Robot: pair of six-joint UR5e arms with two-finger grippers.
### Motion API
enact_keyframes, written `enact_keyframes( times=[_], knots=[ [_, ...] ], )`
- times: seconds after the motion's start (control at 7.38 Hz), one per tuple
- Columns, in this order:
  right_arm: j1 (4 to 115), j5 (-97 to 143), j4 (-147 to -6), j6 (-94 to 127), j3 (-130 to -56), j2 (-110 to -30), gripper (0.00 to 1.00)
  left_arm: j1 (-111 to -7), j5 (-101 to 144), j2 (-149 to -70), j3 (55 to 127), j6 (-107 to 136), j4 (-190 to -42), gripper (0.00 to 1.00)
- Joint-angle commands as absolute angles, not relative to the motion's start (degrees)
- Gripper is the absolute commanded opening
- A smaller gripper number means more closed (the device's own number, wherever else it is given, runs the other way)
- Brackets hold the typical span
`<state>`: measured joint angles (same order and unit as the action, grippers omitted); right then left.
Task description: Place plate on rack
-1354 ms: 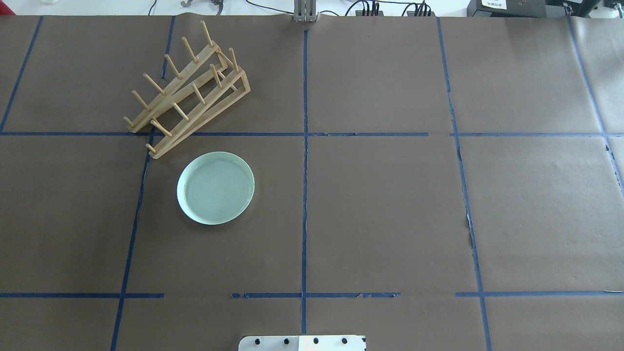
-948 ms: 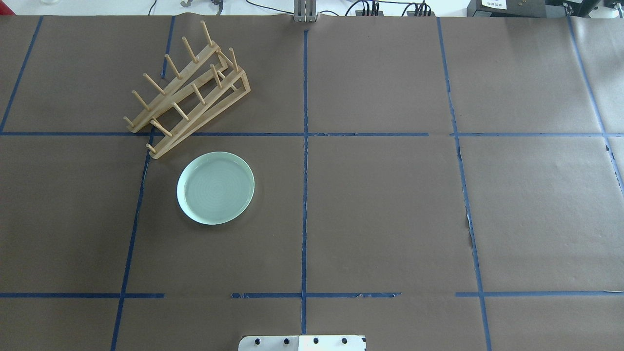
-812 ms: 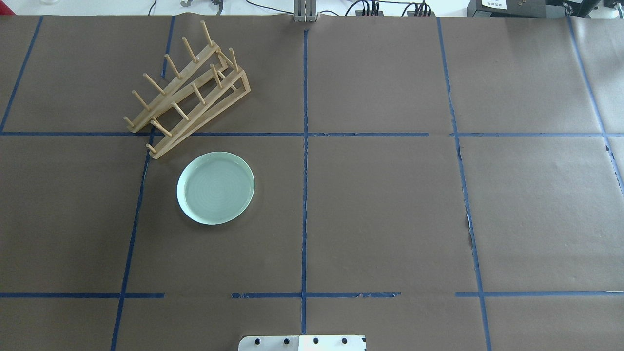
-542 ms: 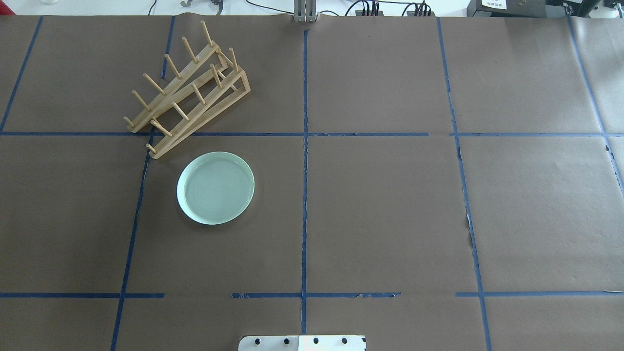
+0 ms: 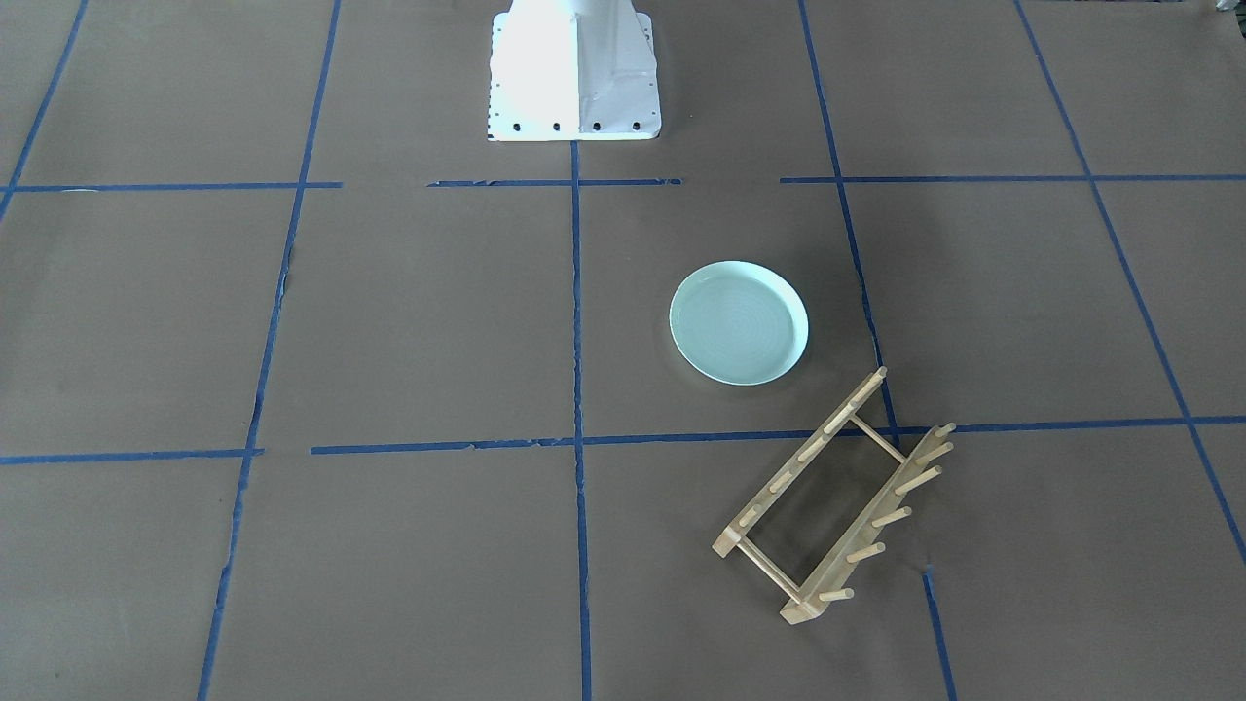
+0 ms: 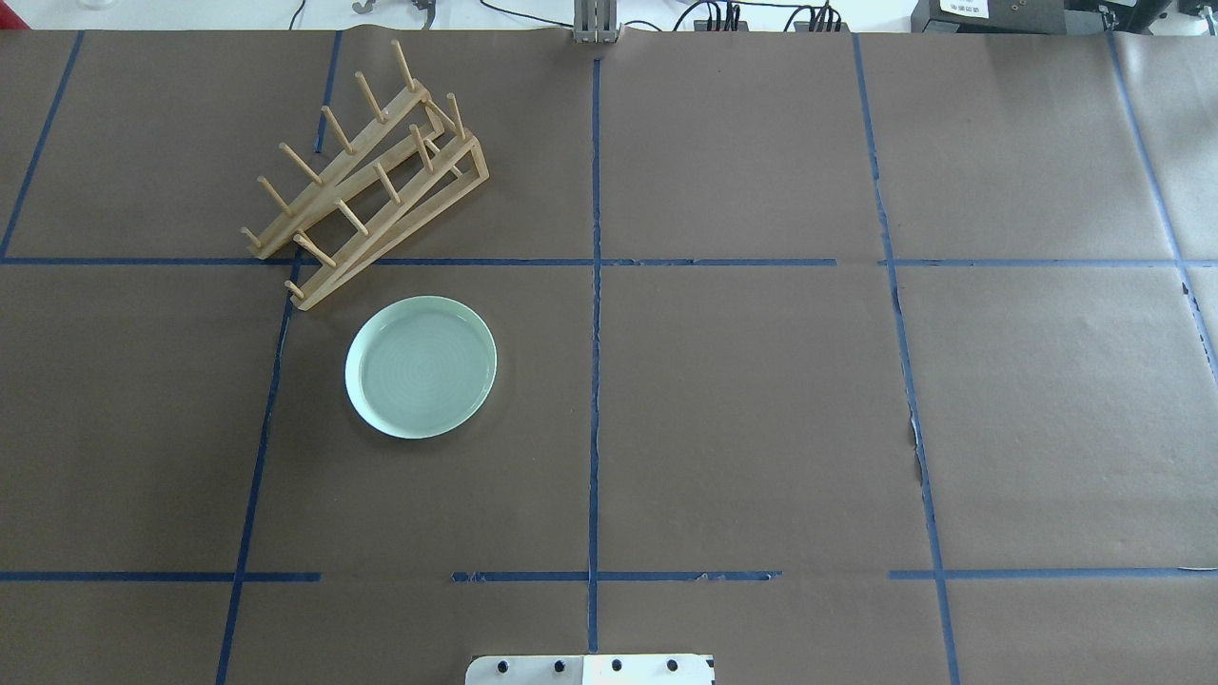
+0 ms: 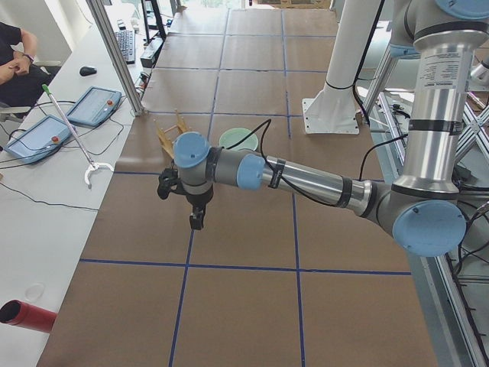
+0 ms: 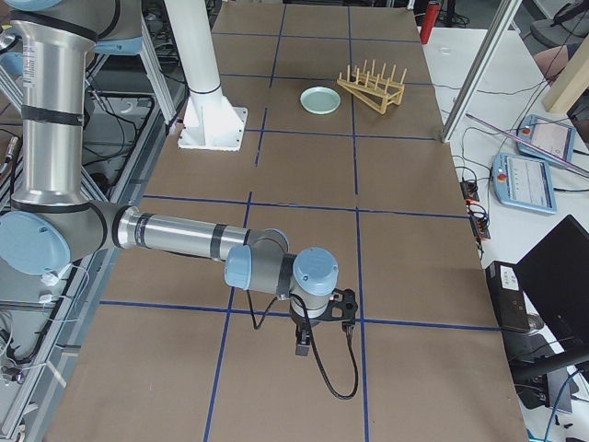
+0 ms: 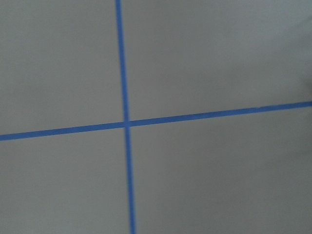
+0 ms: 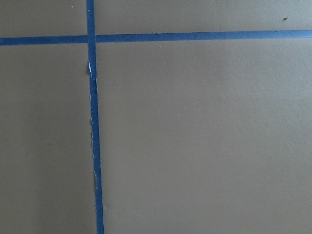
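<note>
Nothing had been grasped yet. The left gripper (image 7: 197,220) hung pointing down above the bare table (image 6: 761,428), over a crossing of blue tape lines (image 9: 126,123). It showed only in the side view, so whether its jaws were apart or together could not be told. The same held for the right gripper (image 8: 303,346), which hung low over the paper at the opposite end.

From the left gripper, the plate (image 6: 422,366) lay well away, inward toward the table's middle, flat on the paper with its rim up. The rack (image 6: 400,228) stood just past the plate on the side away from the robot's base, near it but apart and set diagonally to the tape grid. From the right gripper both were much farther off, across most of the table.

The likely trouble lay in the pick. The plate was glossy, its rim was low and it sat flush on the paper, so a finger would probably struggle to get under the edge. A shallow pinch could slip or skid the plate toward the rack. The rack looked light and unfastened. A plate brought in out of line with its slanted slots might strike a peg and push or tip the rack rather than seat between the pegs. A reach over the rack's near corner could knock it too.
</note>
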<state>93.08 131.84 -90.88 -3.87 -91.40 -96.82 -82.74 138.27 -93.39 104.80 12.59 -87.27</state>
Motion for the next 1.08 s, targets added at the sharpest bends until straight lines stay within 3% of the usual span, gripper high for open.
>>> enact_keyframes(
  times=[0.0,0.41,0.68,0.95],
  knots=[
    [93.08,131.84,-90.88,-3.87,-91.41,-96.86,1.0,-71.96,138.35,-98.4,111.35,33.58,-88.59,1.0],
    [93.08,131.84,-90.88,-3.87,-91.41,-96.85,1.0,-52.46,128.21,-114.73,108.56,62.31,-87.11,1.0],
    [93.08,131.84,-90.88,-3.87,-91.41,-96.85,1.0,-40.74,120.63,-123.62,100.86,68.37,-85.43,1.0],
    [93.16,131.84,-90.88,-3.87,-91.41,-96.86,1.0,-35.69,116.55,-130.23,89.88,67.95,-87.71,0.99]
  ],
)
